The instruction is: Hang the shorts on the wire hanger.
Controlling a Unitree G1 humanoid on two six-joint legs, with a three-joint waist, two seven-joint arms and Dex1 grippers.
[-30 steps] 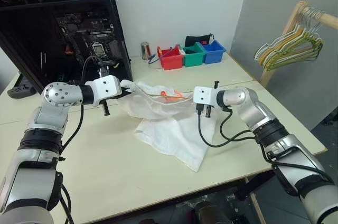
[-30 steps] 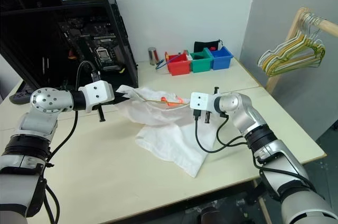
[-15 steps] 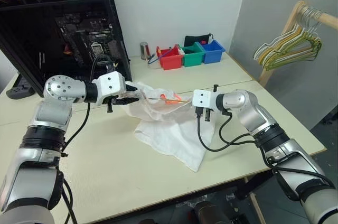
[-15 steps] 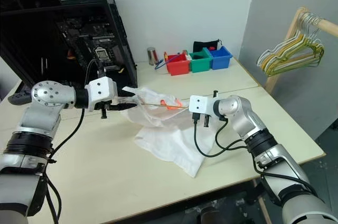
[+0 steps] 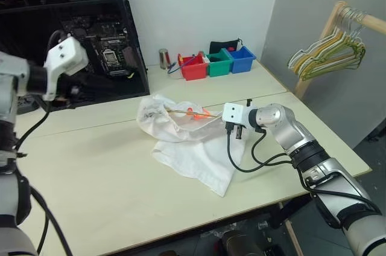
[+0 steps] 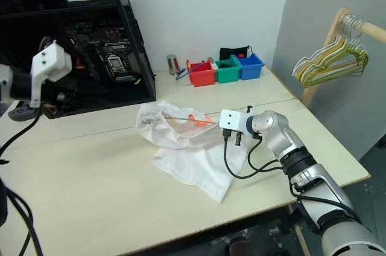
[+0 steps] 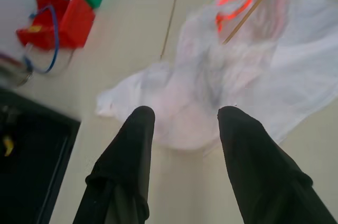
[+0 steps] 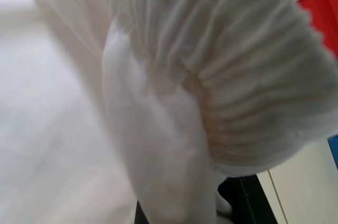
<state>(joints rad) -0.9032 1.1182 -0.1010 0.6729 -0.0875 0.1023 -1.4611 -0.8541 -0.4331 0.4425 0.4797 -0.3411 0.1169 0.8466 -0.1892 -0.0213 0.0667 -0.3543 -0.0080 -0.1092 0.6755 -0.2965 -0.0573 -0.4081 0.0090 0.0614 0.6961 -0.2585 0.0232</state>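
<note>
Parted and empty, the left gripper (image 7: 185, 123) hangs by the computer case, left of the shorts (image 5: 190, 141), while the right gripper (image 5: 226, 117), shut on the hanger (image 5: 192, 113), holds it inside the cloth for threading.

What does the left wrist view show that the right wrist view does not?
Left wrist view: its own two black fingers standing apart with nothing between them, the thin tan wire hanger and an orange loop under the fabric. Right wrist view: gathered, ribbed folds close up. Both share the white thin-fabric shorts, the red plastic bin and the pale table.
</note>
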